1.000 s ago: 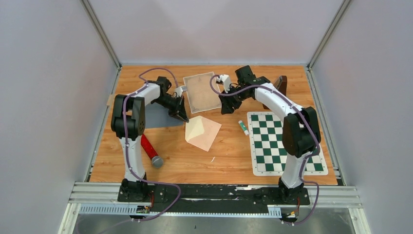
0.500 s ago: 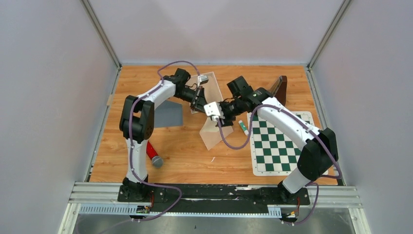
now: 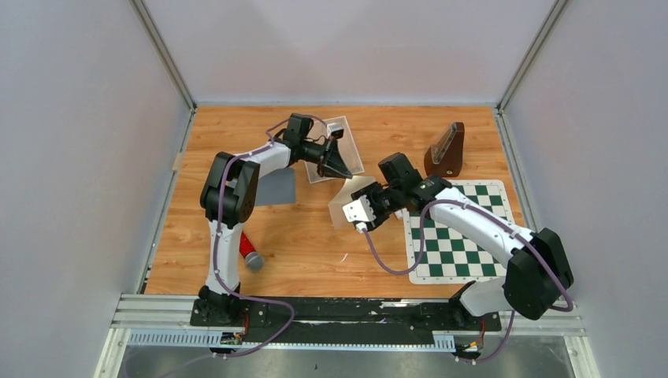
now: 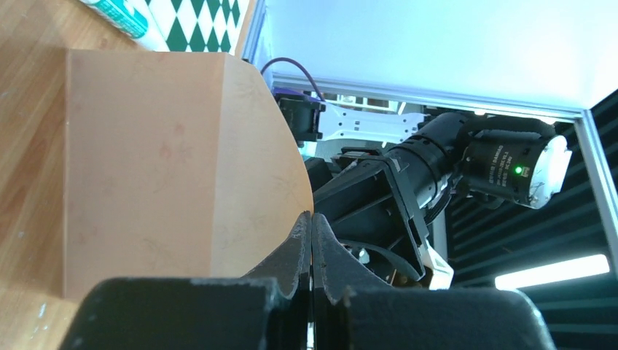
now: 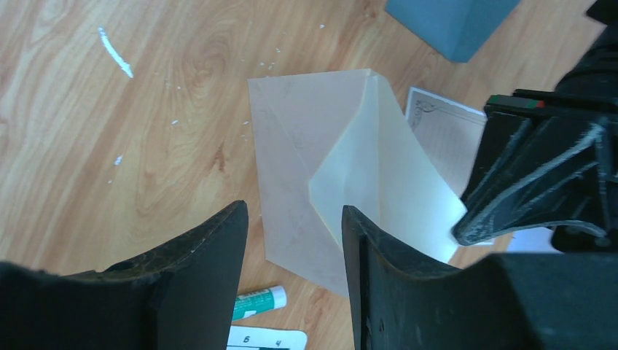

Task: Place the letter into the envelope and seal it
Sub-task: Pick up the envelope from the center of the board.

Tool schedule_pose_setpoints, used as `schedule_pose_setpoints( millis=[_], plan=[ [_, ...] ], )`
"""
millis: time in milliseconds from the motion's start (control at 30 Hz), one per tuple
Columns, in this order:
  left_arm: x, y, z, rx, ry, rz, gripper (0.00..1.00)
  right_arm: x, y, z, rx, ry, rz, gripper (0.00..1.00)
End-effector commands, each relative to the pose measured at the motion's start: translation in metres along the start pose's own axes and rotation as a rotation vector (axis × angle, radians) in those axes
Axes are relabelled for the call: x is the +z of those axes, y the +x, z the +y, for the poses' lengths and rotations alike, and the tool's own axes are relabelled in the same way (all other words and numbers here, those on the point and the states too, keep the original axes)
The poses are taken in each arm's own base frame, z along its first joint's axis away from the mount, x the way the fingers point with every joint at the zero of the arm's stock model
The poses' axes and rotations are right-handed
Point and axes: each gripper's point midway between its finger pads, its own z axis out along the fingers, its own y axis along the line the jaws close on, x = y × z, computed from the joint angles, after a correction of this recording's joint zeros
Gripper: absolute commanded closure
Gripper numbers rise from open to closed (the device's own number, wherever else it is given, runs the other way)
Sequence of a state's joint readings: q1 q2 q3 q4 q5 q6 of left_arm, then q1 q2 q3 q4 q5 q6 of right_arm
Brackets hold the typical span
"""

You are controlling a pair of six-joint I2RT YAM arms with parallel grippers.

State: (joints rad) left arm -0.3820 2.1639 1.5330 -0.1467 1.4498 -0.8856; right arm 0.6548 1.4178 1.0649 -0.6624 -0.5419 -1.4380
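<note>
L gripper: left gripper [image 4: 311, 226] is pinched tight, fingers meeting on the flap tip of the tan paper envelope [image 5: 288, 175]. The arm is stretched out to the far-centre of the wooden table [image 3: 197, 260].
Envelope: body is held up at a tilt over the table near the centre, betw. the 2 grippers. Its cream-lined triangular flap [image 5: 379, 171] is raised & bowed, w/ the tip caught in the L fingers.
Letter: white letter sheet w/ ornate printed border [image 5: 446, 135] lies flat on the table just beyond the envelope, partly under the L gripper. It's outside the envelope.
R gripper: right gripper [image 5: 293, 215] has its jaws approx. half apart w/ nothing betw. them. It hovers over the envelope body, pointing down. Can't tell if it touches the paper.
Glue: white-and-green glue stick [image 5: 260, 300] lies on the table just beside the envelope, at the edge of the mat.
Mat: green-and-white chequered mat [image 3: 465, 236] is on the right side of the table, w/ the R arm crossing above it.
Pad: grey-blue square pad [image 3: 277, 186] is left of the envelope, by the L arm.
Misc: red cylinder w/ grey tip [image 3: 246, 246] lies near-left. Brown wooden wedge-shaped block [image 3: 445, 150] stands far right.
</note>
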Motion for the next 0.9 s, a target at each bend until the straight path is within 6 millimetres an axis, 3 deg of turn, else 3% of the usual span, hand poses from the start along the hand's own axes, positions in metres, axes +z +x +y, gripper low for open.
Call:
schedule_pose_setpoints(
  millis=[0, 367, 867],
  plan=[
    [0.008, 0.003, -0.02, -0.003, 0.05, 0.049, 1.0, -0.013, -0.015, -0.041, -0.091, 0.211, -0.015, 0.48],
    [0.012, 0.01, -0.01, -0.105, 0.039, 0.059, 1.0, 0.003, 0.007, -0.053, -0.063, 0.264, 0.056, 0.48],
    [0.011, 0.014, -0.009, -0.131, 0.035, 0.06, 1.0, 0.011, 0.029, -0.034, -0.012, 0.247, 0.122, 0.48]
  ],
)
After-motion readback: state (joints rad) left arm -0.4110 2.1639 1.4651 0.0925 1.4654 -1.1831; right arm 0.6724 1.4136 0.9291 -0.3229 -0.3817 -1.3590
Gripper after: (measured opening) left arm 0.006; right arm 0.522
